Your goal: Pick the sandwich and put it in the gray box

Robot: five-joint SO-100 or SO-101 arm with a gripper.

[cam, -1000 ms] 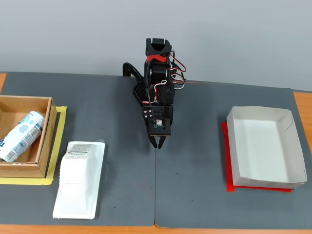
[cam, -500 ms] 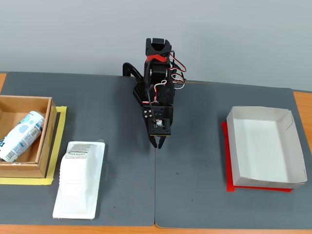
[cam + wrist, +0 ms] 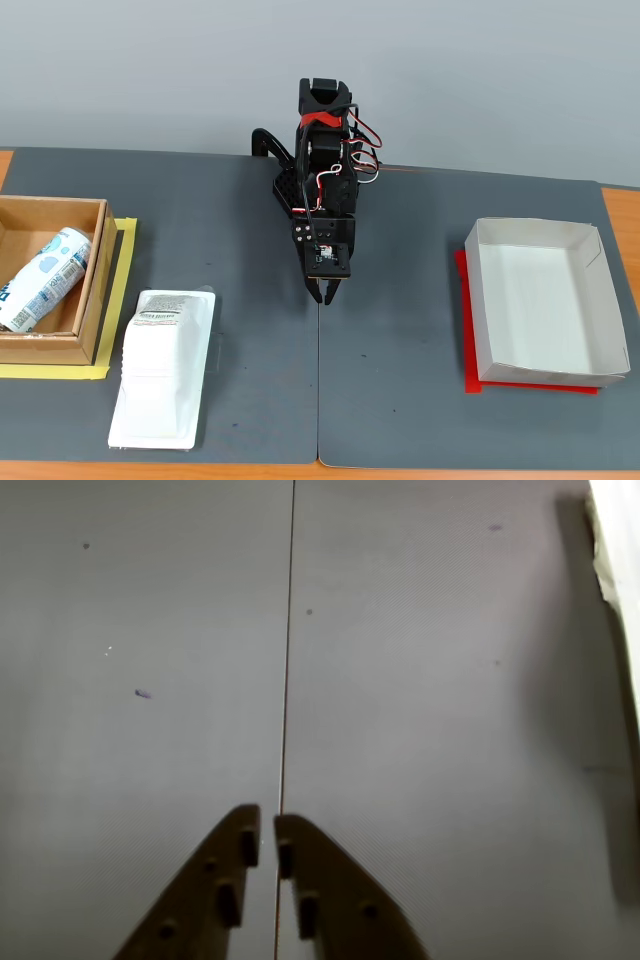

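The sandwich (image 3: 160,367) is a white wedge-shaped plastic pack with a printed label at its far end, lying on the dark mat at the front left of the fixed view. The gray box (image 3: 542,302) is an empty shallow tray on a red sheet at the right. My gripper (image 3: 326,293) hangs over the mat's middle seam, between the two and touching neither. In the wrist view the gripper (image 3: 267,832) is shut with nothing between its fingers, pointing along the seam. A pale edge at the wrist view's right border is the sandwich pack (image 3: 620,570).
A brown cardboard box (image 3: 48,285) holding a white-and-blue can (image 3: 42,277) stands on yellow tape at the left edge. The arm's black base (image 3: 320,170) sits at the back centre. Orange table wood (image 3: 622,215) shows beyond the dark mats.
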